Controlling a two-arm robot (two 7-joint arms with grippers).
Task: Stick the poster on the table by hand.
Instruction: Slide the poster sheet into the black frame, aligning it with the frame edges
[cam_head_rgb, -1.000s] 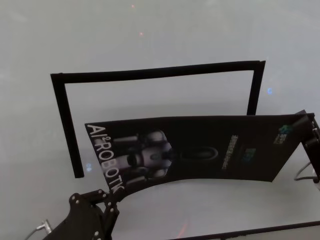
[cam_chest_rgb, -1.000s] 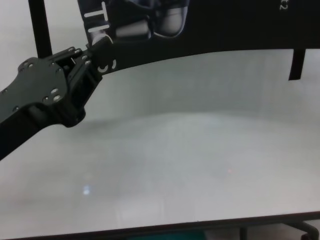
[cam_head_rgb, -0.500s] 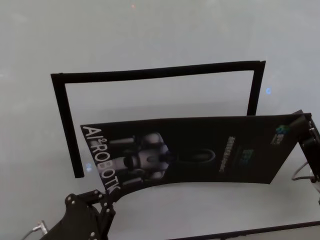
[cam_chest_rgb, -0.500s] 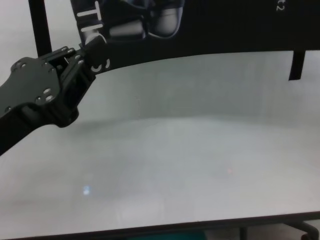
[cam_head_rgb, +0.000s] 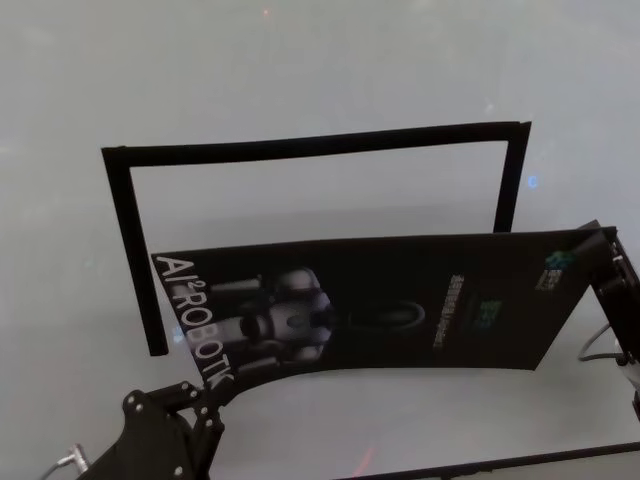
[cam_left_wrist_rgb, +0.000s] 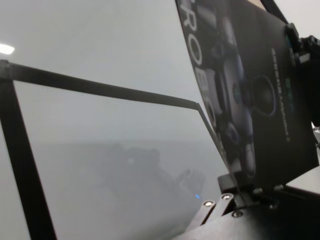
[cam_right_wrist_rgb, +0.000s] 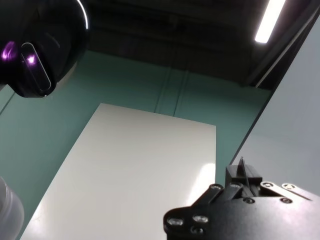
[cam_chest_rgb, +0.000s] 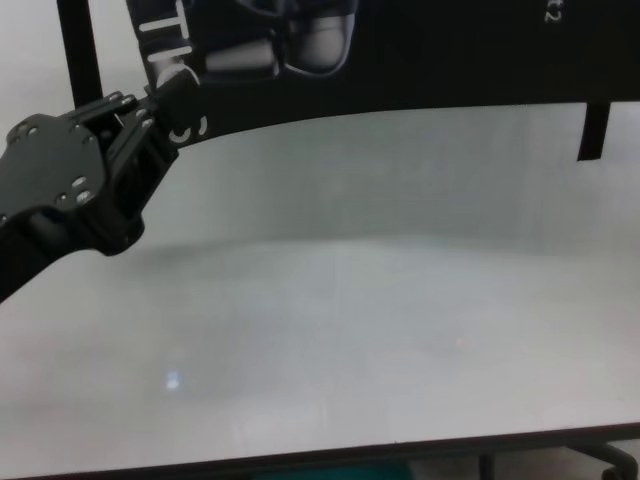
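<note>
The poster (cam_head_rgb: 400, 300), a glossy black sheet with a grey-white robot and white letters, hangs spread and slightly bowed above the white table (cam_head_rgb: 300, 60). My left gripper (cam_head_rgb: 207, 397) is shut on its near-left corner by the white letters, as the chest view (cam_chest_rgb: 165, 95) and the left wrist view (cam_left_wrist_rgb: 235, 192) also show. My right gripper (cam_head_rgb: 606, 248) is shut on the poster's far-right corner. In the right wrist view (cam_right_wrist_rgb: 242, 177) only a thin edge of the sheet sticks up between the fingers. The poster also shows in the chest view (cam_chest_rgb: 450, 50) and the left wrist view (cam_left_wrist_rgb: 250, 85).
Narrow black tape strips (cam_head_rgb: 310, 145) form a frame open on the near side: one along the back, one down the left (cam_chest_rgb: 75, 50), a short one on the right (cam_chest_rgb: 592, 130). The poster overlaps the frame's near part. The table's dark near edge (cam_head_rgb: 500, 462) runs below.
The poster has shifted to the left and slightly toward me. My left gripper moved left with its corner. The right gripper drew slightly left with the other corner.
</note>
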